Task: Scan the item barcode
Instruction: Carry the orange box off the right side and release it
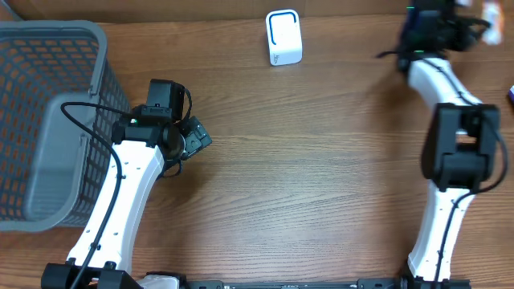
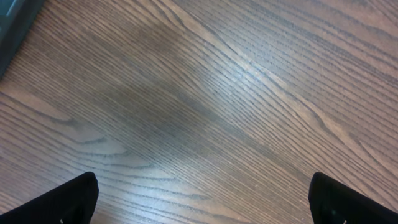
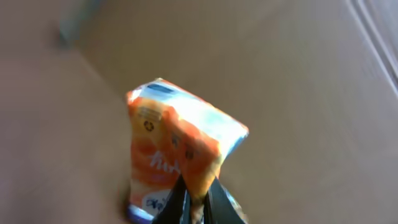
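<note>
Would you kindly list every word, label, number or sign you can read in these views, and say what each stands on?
Nothing can be read clearly in any view.
Orange packet, pinched in the right gripper: white lettering and a small round sign, too blurred to read.
White scanner: only a blue rounded outline, no legible words.
Grey basket and wooden table: none.

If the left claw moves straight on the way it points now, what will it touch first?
Most likely the bare wooden table: the left claw, open and empty, points down at it with nothing between. The grey basket sits off to one side.
</note>
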{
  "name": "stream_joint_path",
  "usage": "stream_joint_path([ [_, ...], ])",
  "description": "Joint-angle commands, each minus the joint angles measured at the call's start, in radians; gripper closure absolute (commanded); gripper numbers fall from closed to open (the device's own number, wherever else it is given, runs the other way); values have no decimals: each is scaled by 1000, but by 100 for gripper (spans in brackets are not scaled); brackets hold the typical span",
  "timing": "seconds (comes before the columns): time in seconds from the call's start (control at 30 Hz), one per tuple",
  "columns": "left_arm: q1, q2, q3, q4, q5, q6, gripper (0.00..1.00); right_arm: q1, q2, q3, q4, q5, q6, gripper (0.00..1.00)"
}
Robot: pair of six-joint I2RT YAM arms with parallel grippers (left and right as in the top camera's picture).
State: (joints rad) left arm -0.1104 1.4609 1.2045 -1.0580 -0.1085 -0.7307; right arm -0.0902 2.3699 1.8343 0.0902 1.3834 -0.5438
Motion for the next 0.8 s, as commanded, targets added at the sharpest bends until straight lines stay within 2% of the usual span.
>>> stream_joint_path([
  [0.0,-1,4,4,0,2,-10,0,-42,-67,18,-320,-44,348,96],
  [0.07,-1,4,4,0,1,-10,0,-67,-90,18,-583,-301,489,91],
  [0.1,-1,4,4,0,1,-10,0,-83,-101,18,-658,-388,536,90],
  [0.13,-1,4,4,0,1,-10,0,-99,-108,18,-693,-383,594,91],
  [0.2,-1,4,4,0,1,-10,0,-127,-123,18,-722,-334,650,94],
  [0.37,-1,4,4,0,1,-10,0,-207,-194,18,-863,-692,668,88],
  [0.63,-1,4,4,0,1,-10,0,-337,-201,9,-1036,-865,861,87],
  [0.73,-1,4,4,0,1,-10,0,-370,-201,-1,-1061,-888,863,88],
  [0.77,-1,4,4,0,1,-10,0,-380,-201,-1,-1065,-889,863,76],
])
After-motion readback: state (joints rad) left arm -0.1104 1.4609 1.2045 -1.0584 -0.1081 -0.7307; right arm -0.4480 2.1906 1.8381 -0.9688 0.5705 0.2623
